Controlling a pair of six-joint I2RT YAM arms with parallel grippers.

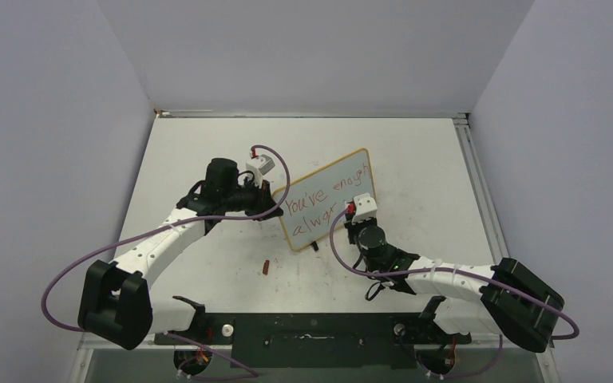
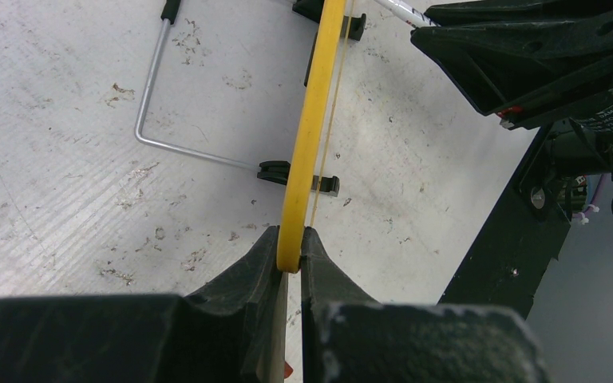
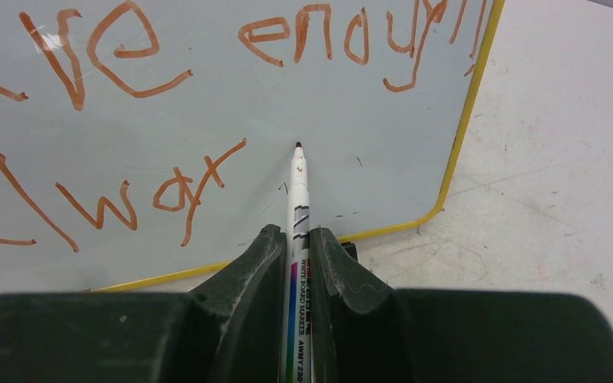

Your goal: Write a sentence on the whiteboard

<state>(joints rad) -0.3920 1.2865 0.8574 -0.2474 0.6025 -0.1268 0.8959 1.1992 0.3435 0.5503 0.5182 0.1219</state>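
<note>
Pinching the whiteboard (image 1: 331,191) by its yellow rim, tight between the left gripper's (image 2: 290,239) fingers. Holding it up on edge, over the table (image 1: 431,159). Just past those fingers, a thin wire stand (image 2: 150,80) with black clips touching the rim. Squeezing a marker (image 3: 298,179) between the right gripper's (image 3: 298,235) fingers, tip poking out ahead, right at the board's face. Up and left of that tip, the sentence (image 3: 177,191) in red: "You've enough" on top, "alwa" and one more letter below. Cannot tell whether the tip touches.
</note>
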